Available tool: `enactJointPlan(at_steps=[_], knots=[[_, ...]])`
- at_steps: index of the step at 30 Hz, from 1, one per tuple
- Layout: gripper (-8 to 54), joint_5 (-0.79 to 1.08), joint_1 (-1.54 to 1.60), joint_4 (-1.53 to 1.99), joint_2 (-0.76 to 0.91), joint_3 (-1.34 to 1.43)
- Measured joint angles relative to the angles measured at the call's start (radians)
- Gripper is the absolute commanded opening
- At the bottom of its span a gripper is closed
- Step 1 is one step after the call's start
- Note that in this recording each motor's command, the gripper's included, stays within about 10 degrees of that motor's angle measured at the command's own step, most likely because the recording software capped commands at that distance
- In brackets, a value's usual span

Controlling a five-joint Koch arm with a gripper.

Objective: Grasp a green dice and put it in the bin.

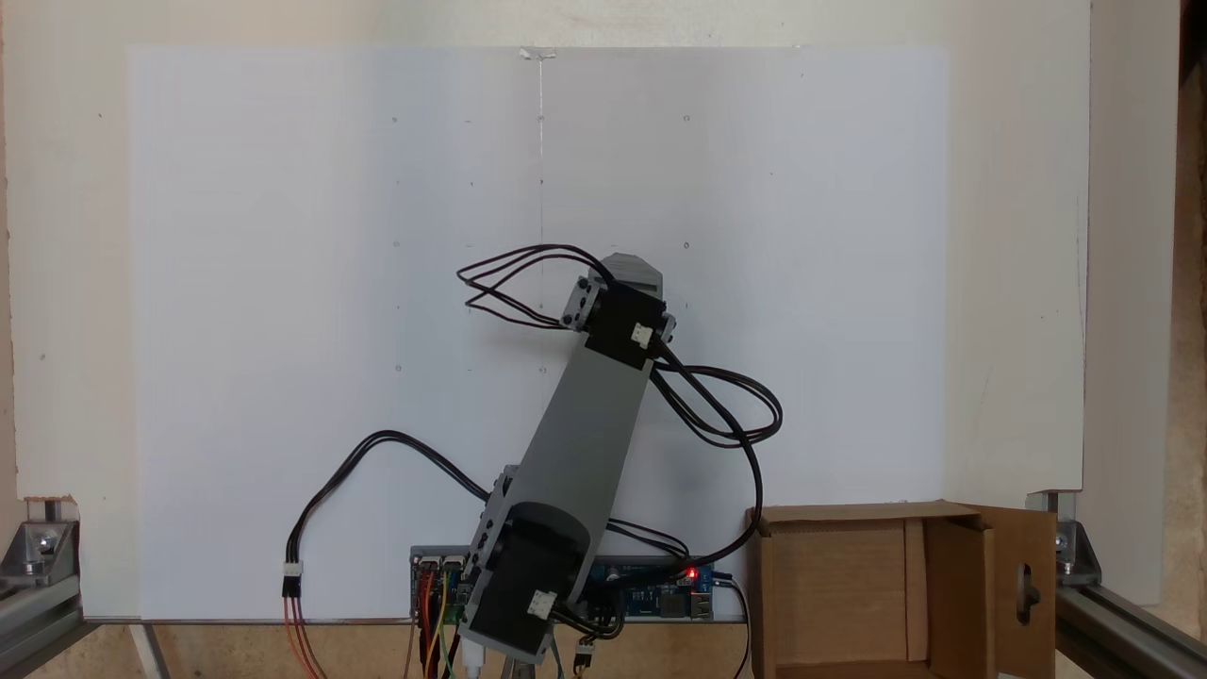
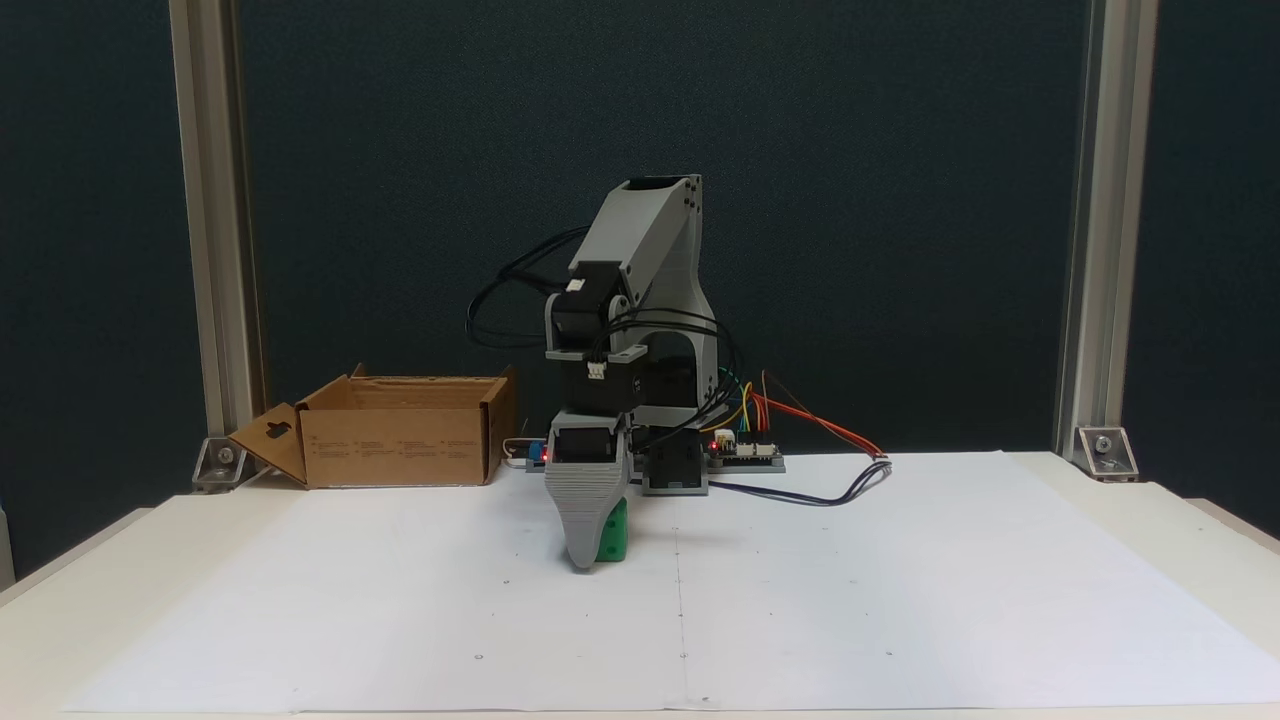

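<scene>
Green plastic marks the dice (image 2: 612, 535), which sits low on the white paper sheet (image 2: 850, 600) near the middle of the table, partly hidden behind the grey gripper (image 2: 585, 560). The gripper points straight down with its tip at the sheet, and the dice shows just beside its broad jaw. The jaws stand one behind the other from this side, so I cannot tell whether they are apart or clamped on the dice. In the fixed view from above, the arm (image 1: 589, 424) covers the dice. The cardboard bin (image 2: 400, 440) stands well apart, open, by the arm's base. Judgement: the approach is made, the grasp unconfirmed. Lifting, carrying to the bin and release all remain.
</scene>
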State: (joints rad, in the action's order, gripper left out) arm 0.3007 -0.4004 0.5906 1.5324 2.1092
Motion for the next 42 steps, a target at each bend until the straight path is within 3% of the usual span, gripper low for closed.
enactJointPlan(at_steps=[3, 6, 12, 22, 35, 42], knots=[[31.7, 0.0, 0.0, -0.003, 0.0, 0.005], [31.6, 0.0, 0.0, -0.006, 0.002, 0.005], [11.6, 0.002, -0.006, -0.046, 0.003, 0.009], [11.6, 0.002, -0.012, -0.052, 0.04, -0.002], [11.6, -0.015, -0.035, 0.578, 0.106, -0.655], [11.6, -0.028, -0.126, 0.634, 0.126, -0.681]])
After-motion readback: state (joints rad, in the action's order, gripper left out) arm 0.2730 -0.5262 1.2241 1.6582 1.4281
